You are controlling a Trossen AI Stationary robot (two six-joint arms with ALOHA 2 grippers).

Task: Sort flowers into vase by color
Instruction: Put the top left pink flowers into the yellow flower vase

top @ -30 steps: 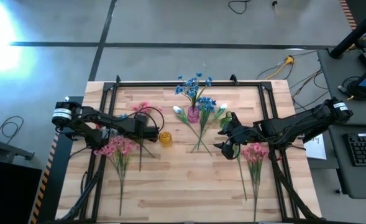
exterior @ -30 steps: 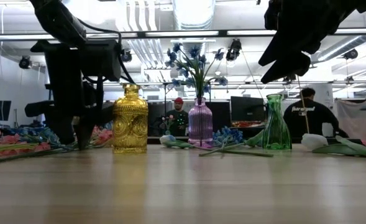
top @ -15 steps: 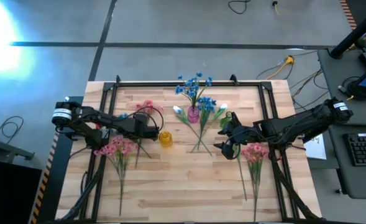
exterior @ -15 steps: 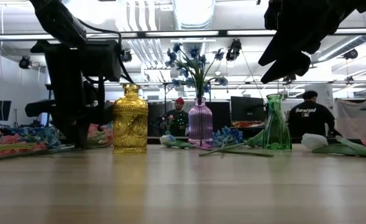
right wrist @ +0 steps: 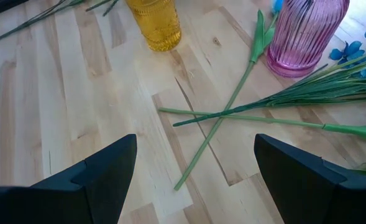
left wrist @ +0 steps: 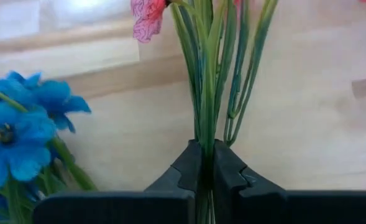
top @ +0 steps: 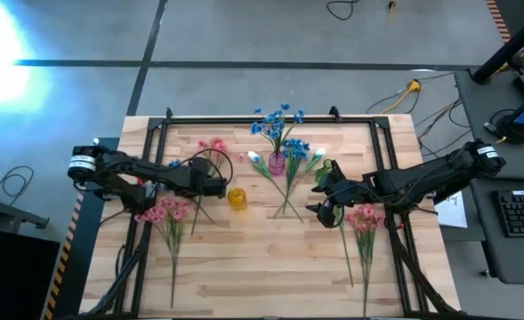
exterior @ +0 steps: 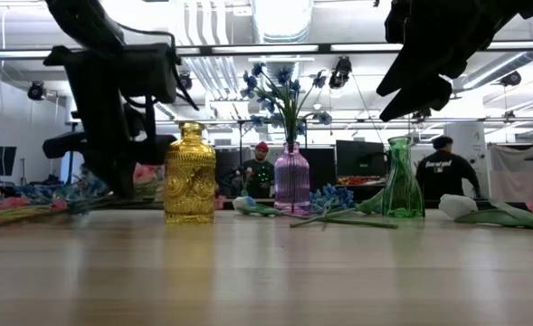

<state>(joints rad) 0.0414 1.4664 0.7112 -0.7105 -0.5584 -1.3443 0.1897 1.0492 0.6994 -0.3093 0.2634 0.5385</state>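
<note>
Left of the yellow vase (top: pixel 237 197), the left gripper (left wrist: pixel 206 163) pinches a pink flower spray (left wrist: pixel 215 68) by its stems, blossoms pointing ahead; the right gripper (right wrist: pixel 195 162) waits spread, mid-table.

Bright ceiling lights backlight the low view; floor glare top-left.

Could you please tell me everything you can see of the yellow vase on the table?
The yellow vase is a small bottle-shaped vessel of what looks like amber glass, its surface pressed with an ornate raised pattern, with a rounded lip, short neck and broad body. It stands upright on the wooden table, near the middle, left of the pink vase. No stems show in it. Nothing touches it; the left gripper, shut on a pink flower's stems, is close beside it.
</note>
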